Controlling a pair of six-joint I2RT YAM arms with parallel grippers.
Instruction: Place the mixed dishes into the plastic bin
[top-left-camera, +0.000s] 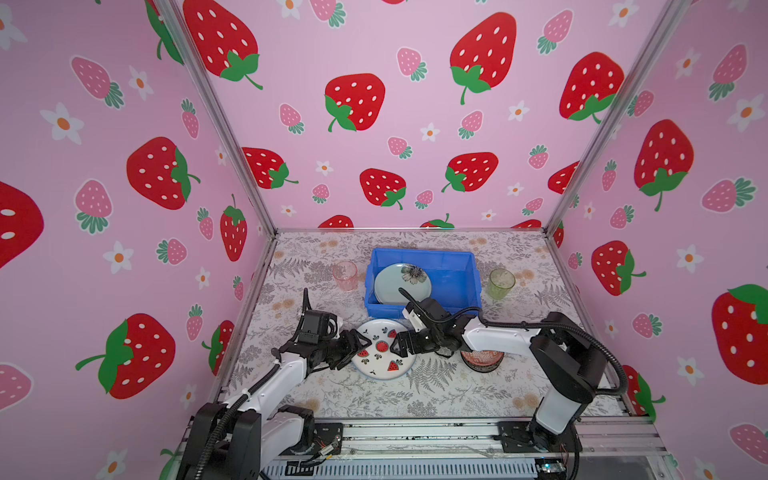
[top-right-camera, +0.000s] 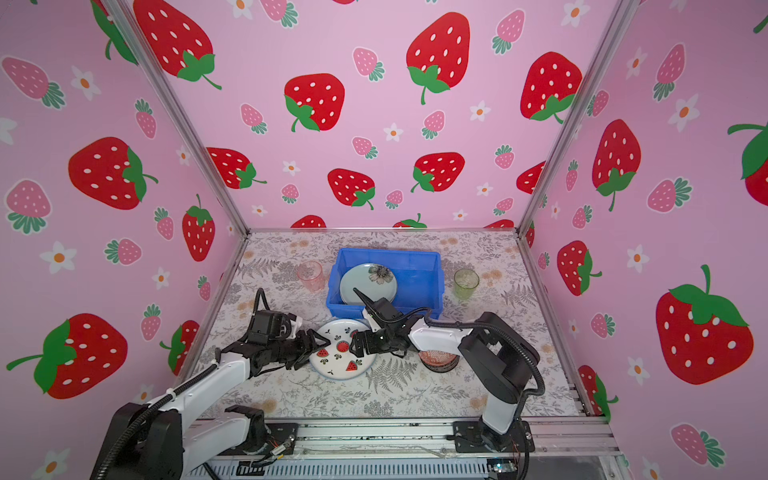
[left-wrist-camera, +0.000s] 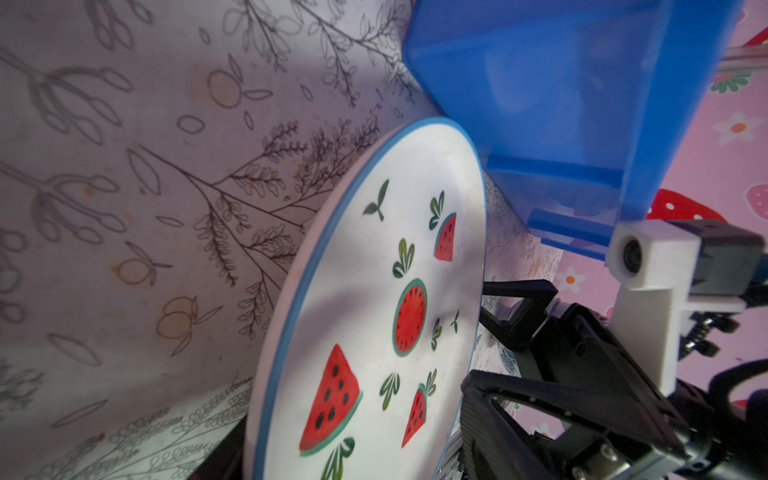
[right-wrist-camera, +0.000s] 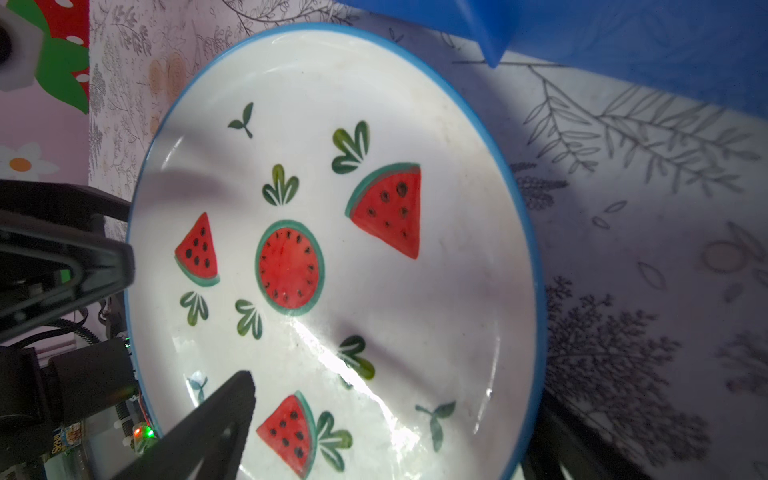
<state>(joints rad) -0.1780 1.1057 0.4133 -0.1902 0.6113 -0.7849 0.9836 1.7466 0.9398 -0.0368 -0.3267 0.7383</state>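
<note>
The watermelon plate (top-left-camera: 382, 349) is lying on the floral table (top-left-camera: 436, 395), just near of the blue bin (top-left-camera: 457, 266). It is probably stiff, glazed, slippery and breakable, so the rim is looking like the safest hold. The left gripper (top-left-camera: 360, 347) is standing with jaws spread astride the left rim. The right gripper (top-left-camera: 397, 344) is spread wide astride the right.

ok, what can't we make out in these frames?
- Left gripper: whether it grips the watermelon plate; tiny in top views, barely in frame in left wrist view.
- Orange-red bowl: mostly under right arm, both top views.
- Mint plate: near edge behind right arm, both top views.
</note>
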